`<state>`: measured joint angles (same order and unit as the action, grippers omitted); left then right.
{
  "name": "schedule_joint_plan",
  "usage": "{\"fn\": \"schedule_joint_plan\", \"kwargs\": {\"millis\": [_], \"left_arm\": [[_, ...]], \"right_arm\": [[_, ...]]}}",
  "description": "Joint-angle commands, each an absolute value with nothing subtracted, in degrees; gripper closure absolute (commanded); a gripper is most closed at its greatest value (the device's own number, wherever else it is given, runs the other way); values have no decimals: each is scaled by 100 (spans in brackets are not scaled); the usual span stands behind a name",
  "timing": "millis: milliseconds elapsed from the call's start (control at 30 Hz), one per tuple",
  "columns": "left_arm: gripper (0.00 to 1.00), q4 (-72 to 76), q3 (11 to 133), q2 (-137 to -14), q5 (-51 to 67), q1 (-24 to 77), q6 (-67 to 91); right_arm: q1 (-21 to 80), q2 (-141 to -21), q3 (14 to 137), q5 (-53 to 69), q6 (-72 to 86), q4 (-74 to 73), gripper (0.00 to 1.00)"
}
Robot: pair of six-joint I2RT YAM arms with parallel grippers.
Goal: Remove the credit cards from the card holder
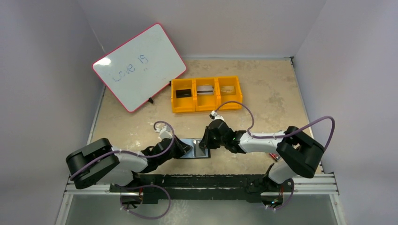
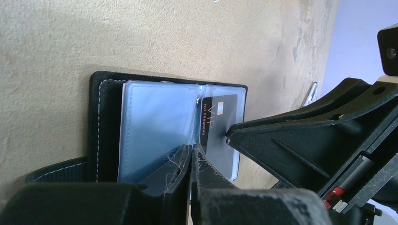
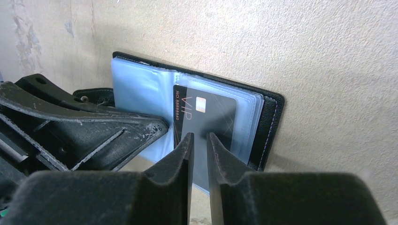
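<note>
The black card holder [image 1: 197,153] lies open flat on the table between my two grippers, its clear plastic sleeves facing up. A black card marked VIP [image 3: 206,117] lies on its right-hand sleeves; it also shows in the left wrist view [image 2: 218,126]. My left gripper [image 2: 191,149] is shut, its tips pressed on the sleeves near the fold of the holder [image 2: 105,122]. My right gripper [image 3: 197,136] is open by a narrow gap, its tips on or just above the black card. In the top view the left gripper [image 1: 187,149] and the right gripper [image 1: 204,144] nearly touch.
An orange three-compartment tray [image 1: 206,108] stands behind the holder, with a black card [image 1: 183,93], a silvery card [image 1: 205,90] and a tan card [image 1: 227,89] in it. A pink-rimmed whiteboard [image 1: 139,66] leans at the back left. Grey walls enclose the table.
</note>
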<state>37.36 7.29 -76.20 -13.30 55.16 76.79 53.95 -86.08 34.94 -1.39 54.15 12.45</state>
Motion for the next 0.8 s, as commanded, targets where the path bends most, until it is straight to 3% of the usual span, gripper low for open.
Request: {"fn": "schedule_joint_plan", "kwargs": {"millis": [0, 133, 767], "left_arm": [[94, 3324, 748, -7530, -1436, 5524, 7414], [90, 3465, 786, -7624, -1371, 5528, 7424], [89, 3466, 865, -7654, -1279, 5530, 7348]], "right_arm": [[5402, -8679, 3508, -264, 5442, 860, 81], [5396, -8493, 3560, -460, 5482, 562, 80], [5405, -8424, 3741, -923, 5486, 114, 72]]}}
